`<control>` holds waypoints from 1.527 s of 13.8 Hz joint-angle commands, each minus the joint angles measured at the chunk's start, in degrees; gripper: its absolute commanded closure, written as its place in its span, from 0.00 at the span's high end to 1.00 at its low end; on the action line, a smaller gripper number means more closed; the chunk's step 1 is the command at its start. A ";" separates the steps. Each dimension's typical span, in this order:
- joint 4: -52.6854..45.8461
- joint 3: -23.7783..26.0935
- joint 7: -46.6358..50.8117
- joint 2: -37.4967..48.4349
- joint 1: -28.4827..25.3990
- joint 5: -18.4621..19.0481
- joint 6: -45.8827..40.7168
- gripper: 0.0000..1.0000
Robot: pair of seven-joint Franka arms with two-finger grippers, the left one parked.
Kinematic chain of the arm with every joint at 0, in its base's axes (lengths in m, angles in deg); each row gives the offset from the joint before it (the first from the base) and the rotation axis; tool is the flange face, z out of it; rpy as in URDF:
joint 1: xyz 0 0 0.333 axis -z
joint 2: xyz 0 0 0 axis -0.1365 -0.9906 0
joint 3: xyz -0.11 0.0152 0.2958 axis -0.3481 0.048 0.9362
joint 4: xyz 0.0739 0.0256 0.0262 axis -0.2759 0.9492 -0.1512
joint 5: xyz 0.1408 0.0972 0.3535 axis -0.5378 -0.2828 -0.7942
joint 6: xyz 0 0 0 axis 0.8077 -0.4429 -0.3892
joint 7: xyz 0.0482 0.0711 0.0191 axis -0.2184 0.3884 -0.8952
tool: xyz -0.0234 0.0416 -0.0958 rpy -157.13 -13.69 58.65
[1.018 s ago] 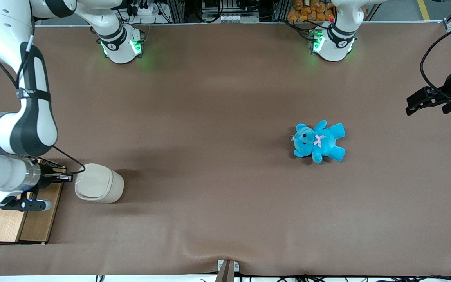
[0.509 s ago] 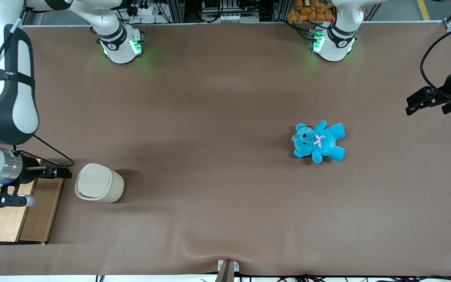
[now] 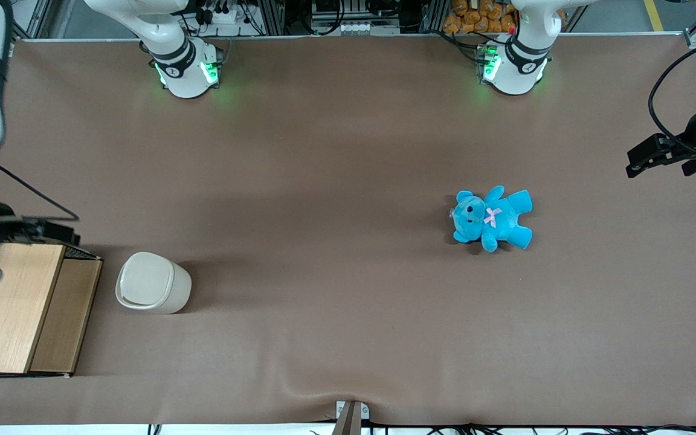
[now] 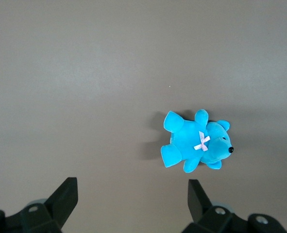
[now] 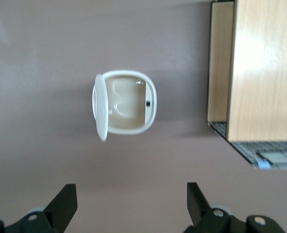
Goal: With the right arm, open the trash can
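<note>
The cream-white trash can [image 3: 153,291] stands on the brown table beside a wooden box. In the right wrist view the trash can [image 5: 128,104] shows its hollow inside, and its lid [image 5: 100,107] stands up on edge at the rim farthest from the box. My right arm's gripper [image 3: 65,231] hangs over the box's corner, apart from the can and high above the table. In the right wrist view the gripper [image 5: 131,194] is open and empty, with bare table between its fingers.
A wooden box [image 3: 22,308] lies at the working arm's end of the table, close beside the can; it also shows in the right wrist view [image 5: 260,68]. A blue teddy [image 3: 492,217] lies toward the parked arm's end.
My gripper was at the can's rim on the box side. It has risen almost straight up from the can. The can stays in place.
</note>
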 commanded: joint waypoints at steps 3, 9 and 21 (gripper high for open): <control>6.61 0.52 -0.28 9.88 1.73 0.99 -3.09 1.00; 14.71 0.70 -0.55 19.48 2.35 1.61 -4.58 1.00; 12.78 0.79 -0.64 19.66 2.26 3.54 -5.55 1.00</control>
